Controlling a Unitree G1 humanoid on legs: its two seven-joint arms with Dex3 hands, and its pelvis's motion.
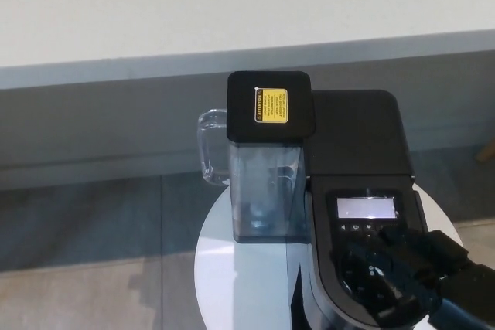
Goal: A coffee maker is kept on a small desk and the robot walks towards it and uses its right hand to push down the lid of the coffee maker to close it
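Right black hand [410, 272] rests on the black plastic coffee maker [360, 160]; I cannot tell its finger state. Pushing off-centre could slide the machine on the round white table [232, 268].

Right hand [402, 268] coming in from lower right, forearm angling up-left, thick black fingers [367, 264] pointing left and curling downward. Can't tell finger closure. Left arm not showing.

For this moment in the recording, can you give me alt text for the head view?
The robot's black right hand rests on the front of a black coffee maker, just below its small display. The machine stands on a round white table, with a clear water tank on its left side.
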